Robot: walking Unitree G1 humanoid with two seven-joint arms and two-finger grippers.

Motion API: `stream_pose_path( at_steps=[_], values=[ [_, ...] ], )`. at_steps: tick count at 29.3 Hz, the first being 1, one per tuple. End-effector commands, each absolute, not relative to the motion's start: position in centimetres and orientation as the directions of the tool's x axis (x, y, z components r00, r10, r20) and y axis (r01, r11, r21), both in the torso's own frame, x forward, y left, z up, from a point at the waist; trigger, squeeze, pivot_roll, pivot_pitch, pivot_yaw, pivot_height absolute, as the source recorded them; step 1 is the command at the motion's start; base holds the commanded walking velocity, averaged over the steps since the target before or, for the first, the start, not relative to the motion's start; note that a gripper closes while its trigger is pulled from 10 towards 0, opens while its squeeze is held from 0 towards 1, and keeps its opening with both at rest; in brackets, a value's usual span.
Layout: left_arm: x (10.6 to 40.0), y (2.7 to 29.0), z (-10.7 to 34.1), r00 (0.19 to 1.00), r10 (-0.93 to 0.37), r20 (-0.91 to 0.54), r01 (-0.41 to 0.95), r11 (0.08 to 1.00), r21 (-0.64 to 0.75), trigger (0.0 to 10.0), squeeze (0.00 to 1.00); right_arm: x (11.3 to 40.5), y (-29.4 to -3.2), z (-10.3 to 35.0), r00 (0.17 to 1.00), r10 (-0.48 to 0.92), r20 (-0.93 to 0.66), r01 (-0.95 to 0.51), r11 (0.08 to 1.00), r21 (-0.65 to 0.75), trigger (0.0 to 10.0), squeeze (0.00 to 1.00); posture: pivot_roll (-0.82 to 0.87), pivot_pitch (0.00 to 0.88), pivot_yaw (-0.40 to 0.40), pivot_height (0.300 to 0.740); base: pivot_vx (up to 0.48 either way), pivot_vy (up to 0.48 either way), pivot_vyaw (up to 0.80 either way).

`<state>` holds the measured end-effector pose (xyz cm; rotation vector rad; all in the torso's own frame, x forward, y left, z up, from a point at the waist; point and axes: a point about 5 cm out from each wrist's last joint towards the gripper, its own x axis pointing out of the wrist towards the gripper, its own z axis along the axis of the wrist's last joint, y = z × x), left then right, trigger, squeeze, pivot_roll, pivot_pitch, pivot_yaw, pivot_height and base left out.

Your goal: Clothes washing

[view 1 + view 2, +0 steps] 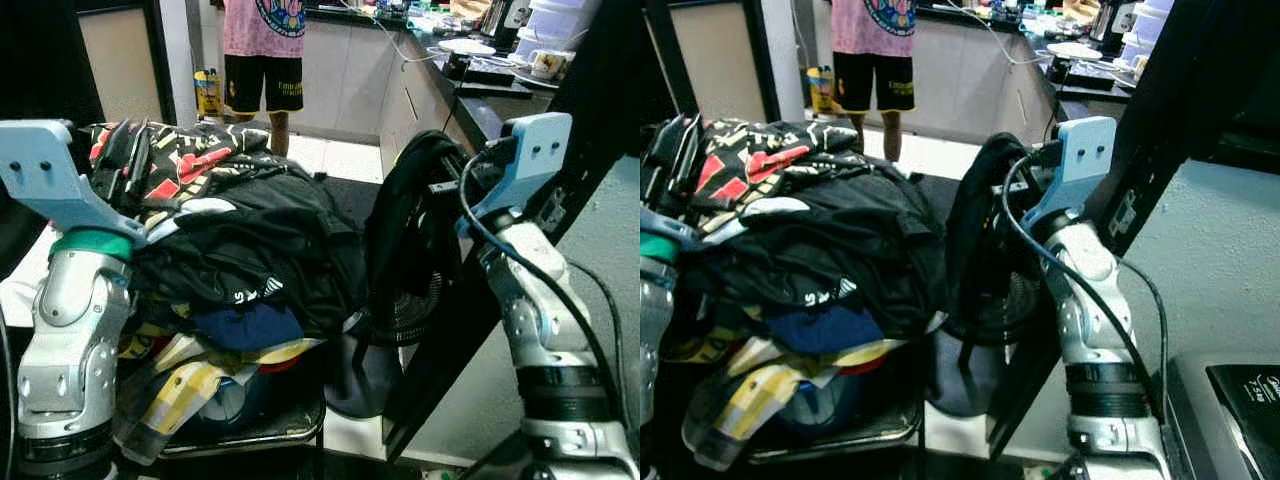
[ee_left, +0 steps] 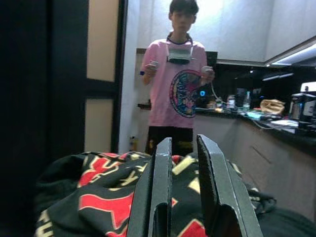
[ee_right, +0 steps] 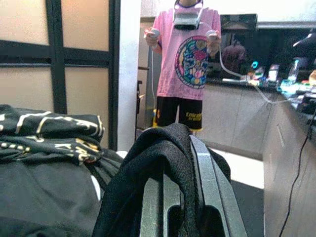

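Right end effector (image 3: pixel 180 197) is clamped on a limp black garment (image 1: pixel 405 215); soft, light, best pinched at a thick fold.

Silver jointed arms (image 1: pixel 70 330), pale blue wrist plates (image 1: pixel 535 150) (two screws each), green collar, blue cable (image 1: pixel 475 235)

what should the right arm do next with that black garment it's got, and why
Probably lift the black garment a little higher and away from the clothes pile. The right gripper has its fingers closed on it, cloth draped over them, and the garment hangs down beside the pile with its lower end near the fan. The left gripper hovers above the patterned top garment, gripping nothing.
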<state>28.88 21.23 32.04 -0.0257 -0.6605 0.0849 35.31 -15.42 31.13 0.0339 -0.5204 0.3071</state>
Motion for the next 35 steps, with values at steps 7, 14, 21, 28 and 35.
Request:
stream_pose_path(
  at_steps=[7, 14, 21, 28, 35],
  values=[
    [29.1, 21.3, 31.9, 0.79, 0.105, 0.604, -0.084, 0.994, -0.063, 10.0, 0.0, 35.3, -15.6, 31.3, 0.829, 0.256, 0.497, -0.292, 0.956, -0.004, 10.0, 0.0, 0.04, 0.039, -0.044, 0.74, 0.0, 0.0, -0.8],
    [29.1, 22.2, 32.1, 0.779, 0.166, 0.605, -0.147, 0.986, -0.081, 10.0, 0.0, 35.3, -15.7, 31.3, 0.83, 0.248, 0.5, -0.285, 0.959, -0.002, 10.0, 0.0, 0.04, 0.039, -0.043, 0.74, 0.0, 0.0, -0.8],
    [29.2, 22.0, 32.1, 0.786, 0.167, 0.595, -0.151, 0.985, -0.077, 10.0, 0.0, 35.2, -15.9, 31.3, 0.834, 0.239, 0.498, -0.277, 0.961, 0.002, 10.0, 0.0, 0.04, 0.04, -0.044, 0.74, 0.0, 0.0, -0.8],
    [29.6, 20.2, 31.7, 0.815, 0.049, 0.578, -0.037, 0.999, -0.033, 10.0, 0.0, 35.3, -16.2, 31.5, 0.836, 0.222, 0.502, -0.259, 0.966, 0.005, 10.0, 0.0, 0.04, 0.04, -0.041, 0.74, 0.0, 0.0, -0.8],
    [29.7, 19.6, 31.5, 0.831, 0.017, 0.557, 0.004, 0.999, -0.037, 10.0, 0.0, 35.3, -16.3, 31.7, 0.835, 0.212, 0.508, -0.254, 0.967, 0.013, 10.0, 0.0, 0.04, 0.04, -0.04, 0.74, 0.0, 0.0, -0.8]
  ],
)
